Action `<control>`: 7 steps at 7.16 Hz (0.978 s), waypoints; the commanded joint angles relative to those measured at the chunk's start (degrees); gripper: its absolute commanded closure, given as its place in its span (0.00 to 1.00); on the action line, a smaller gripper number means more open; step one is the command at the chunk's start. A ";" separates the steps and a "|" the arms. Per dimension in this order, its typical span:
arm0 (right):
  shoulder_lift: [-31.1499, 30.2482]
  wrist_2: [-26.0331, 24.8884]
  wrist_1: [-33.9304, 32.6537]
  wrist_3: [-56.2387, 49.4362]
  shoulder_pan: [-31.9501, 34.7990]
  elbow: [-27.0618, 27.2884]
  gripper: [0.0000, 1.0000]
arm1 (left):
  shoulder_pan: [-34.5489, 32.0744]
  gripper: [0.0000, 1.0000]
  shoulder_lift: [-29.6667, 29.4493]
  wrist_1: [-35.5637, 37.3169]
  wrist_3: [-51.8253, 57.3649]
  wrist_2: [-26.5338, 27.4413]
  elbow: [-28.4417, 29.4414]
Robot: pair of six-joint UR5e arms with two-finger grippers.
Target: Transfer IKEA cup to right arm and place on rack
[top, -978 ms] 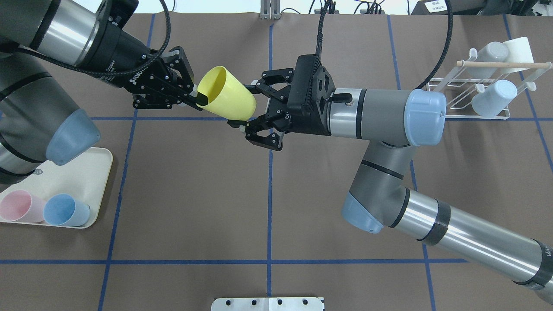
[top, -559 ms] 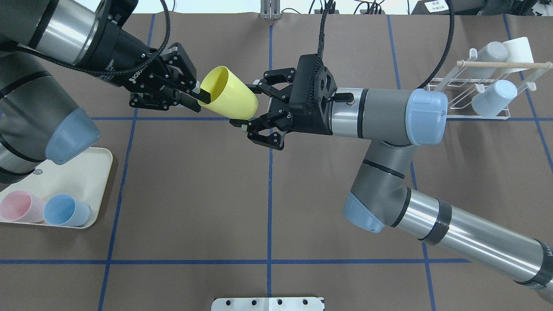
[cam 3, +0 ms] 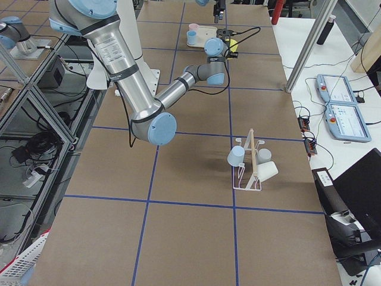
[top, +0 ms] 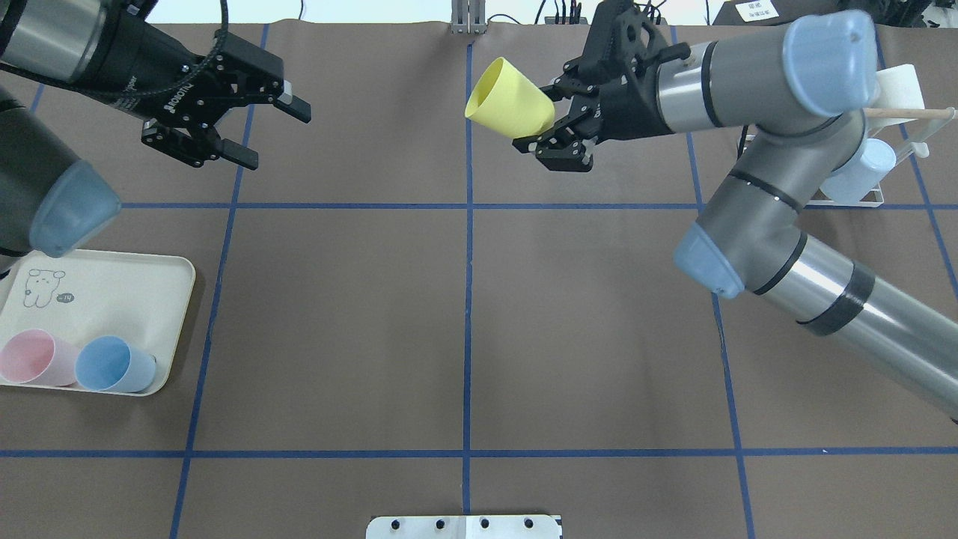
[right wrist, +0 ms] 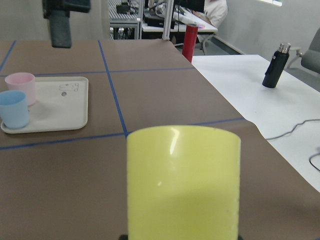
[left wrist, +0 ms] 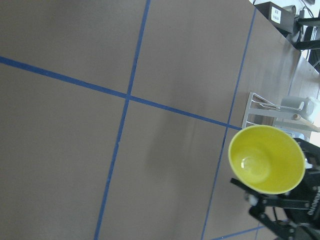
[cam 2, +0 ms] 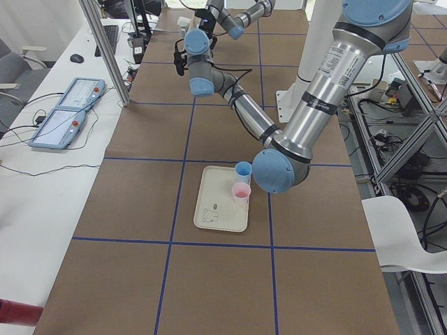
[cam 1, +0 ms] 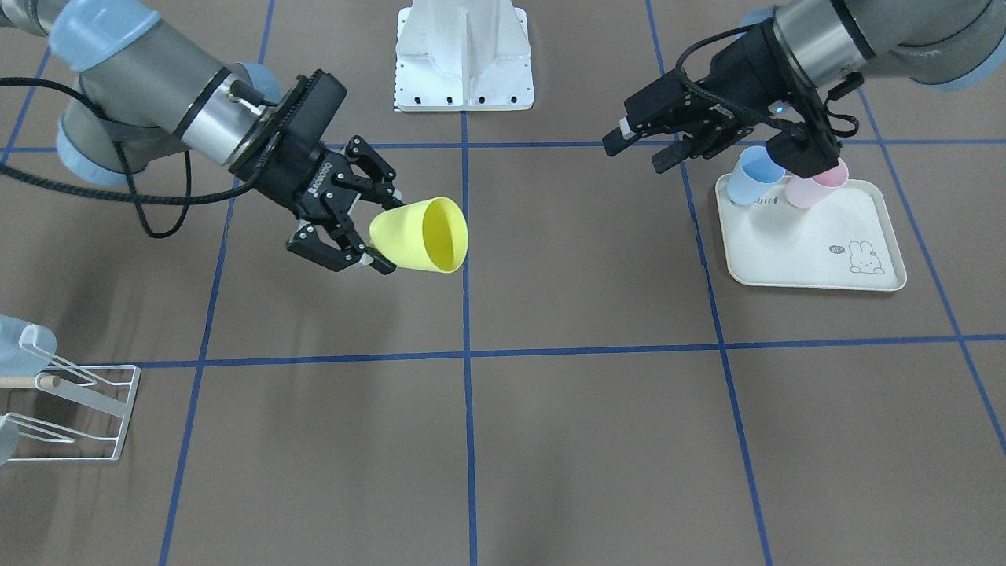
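Note:
The yellow IKEA cup [top: 511,101] hangs on its side above the table, mouth toward the left arm. My right gripper [top: 537,120] is shut on its base end; the same grip shows on the cup [cam 1: 420,234] in the front view, with the right gripper [cam 1: 376,229] behind it. The left wrist view looks into the cup [left wrist: 266,159]; the right wrist view shows its wall [right wrist: 182,180] at the lower middle. My left gripper [top: 243,127] is open and empty, well to the left of the cup. The white wire rack [top: 853,199] stands at the far right, partly hidden by the right arm.
The rack [cam 3: 250,167] holds a pale blue cup [top: 861,168] and a white cup [top: 898,81] under a wooden dowel [top: 909,112]. A cream tray [top: 112,299] at near left carries a pink cup [top: 34,358] and a blue cup [top: 112,364].
The left gripper has let go of the cup's rim, opened and drawn back to the left. The right gripper has carried the cup up the view and to the right, nearer the rack.

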 commanded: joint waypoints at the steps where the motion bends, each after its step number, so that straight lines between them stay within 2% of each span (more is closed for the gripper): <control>1: -0.10 3.36 -10.91 -8.00 6.73 0.18 0.71 | -4.58 0.00 6.12 -0.07 9.77 0.33 -0.28; 3: -0.71 3.09 -18.57 -18.17 11.91 0.79 0.75 | -5.84 0.00 10.60 -0.07 17.06 4.70 -0.72; 5: -2.46 -4.07 -23.25 -29.69 14.22 1.06 0.74 | -5.92 0.00 15.87 0.02 28.11 8.93 -0.72; 6: -4.56 -7.60 -23.36 -37.83 15.96 0.97 0.74 | -5.93 0.00 17.46 -0.07 30.35 10.25 -0.81; 7: -6.93 -11.20 -23.36 -50.44 18.85 0.97 0.73 | -5.93 0.00 17.65 -0.07 30.46 10.35 -0.72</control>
